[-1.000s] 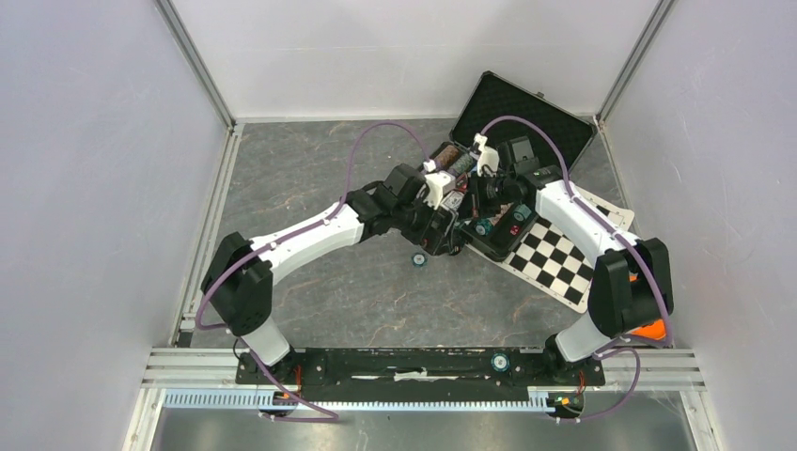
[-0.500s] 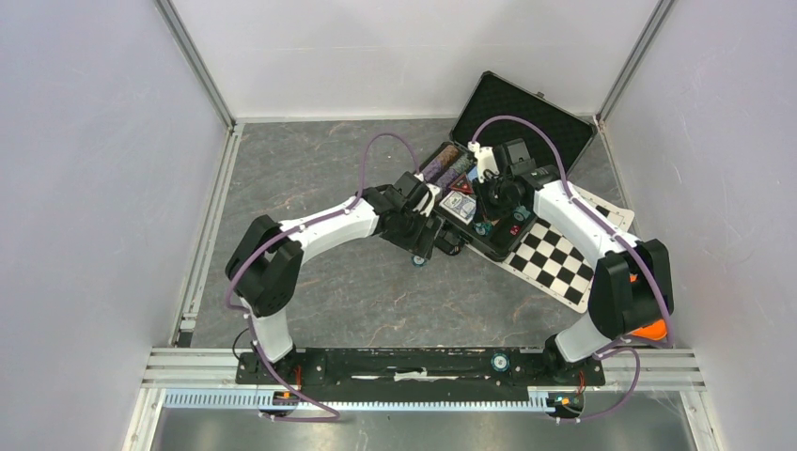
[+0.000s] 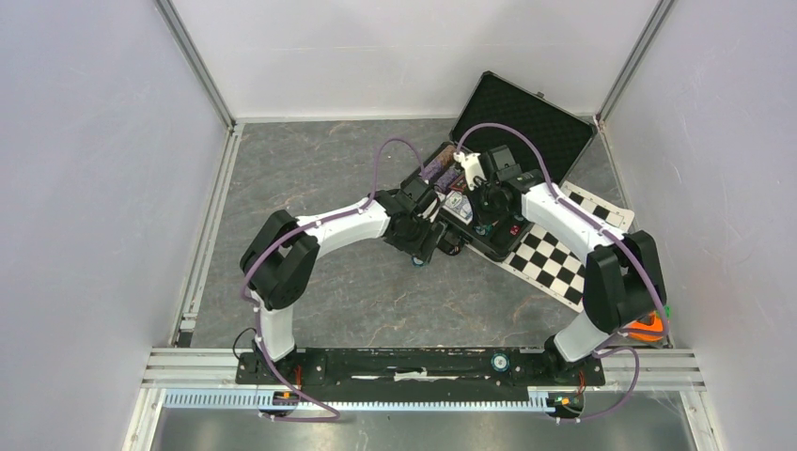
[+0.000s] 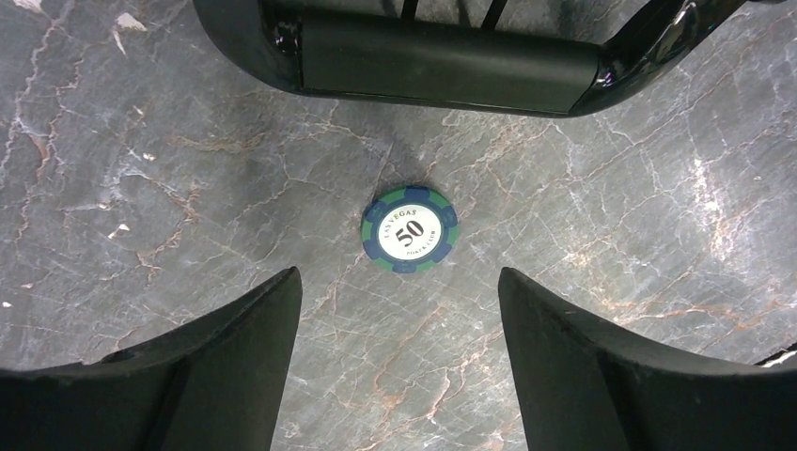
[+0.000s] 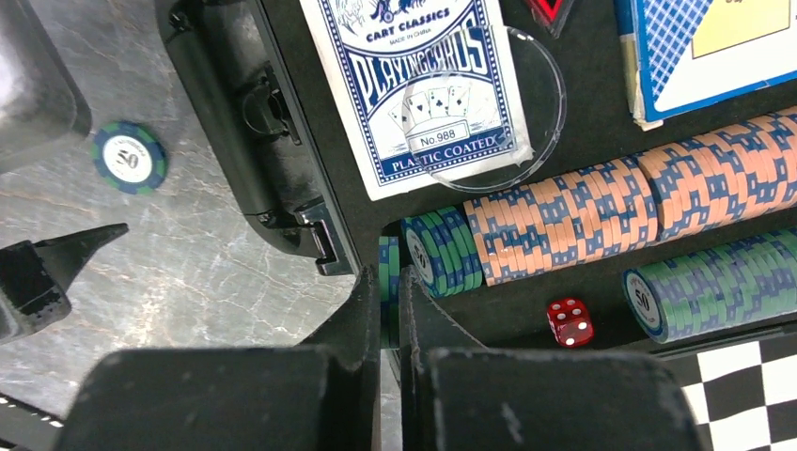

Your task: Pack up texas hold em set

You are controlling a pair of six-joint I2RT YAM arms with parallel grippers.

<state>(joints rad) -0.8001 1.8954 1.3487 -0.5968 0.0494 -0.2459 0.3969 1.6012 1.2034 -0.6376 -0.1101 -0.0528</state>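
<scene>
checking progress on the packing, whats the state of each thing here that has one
case, open, lid swung back
loose chip, flat and face up on the table, outside the case
left hand, open, straddling the loose chip without touching it
right hand, shut on the green chip
green chip, on edge, held at the end of a chip row
card deck, boxed, flat in the case
red die, lying in the case

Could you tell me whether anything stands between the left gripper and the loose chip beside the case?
Nothing visible does. The chip lies alone on bare table below the open left gripper; the case handle sits just beyond it.
</scene>
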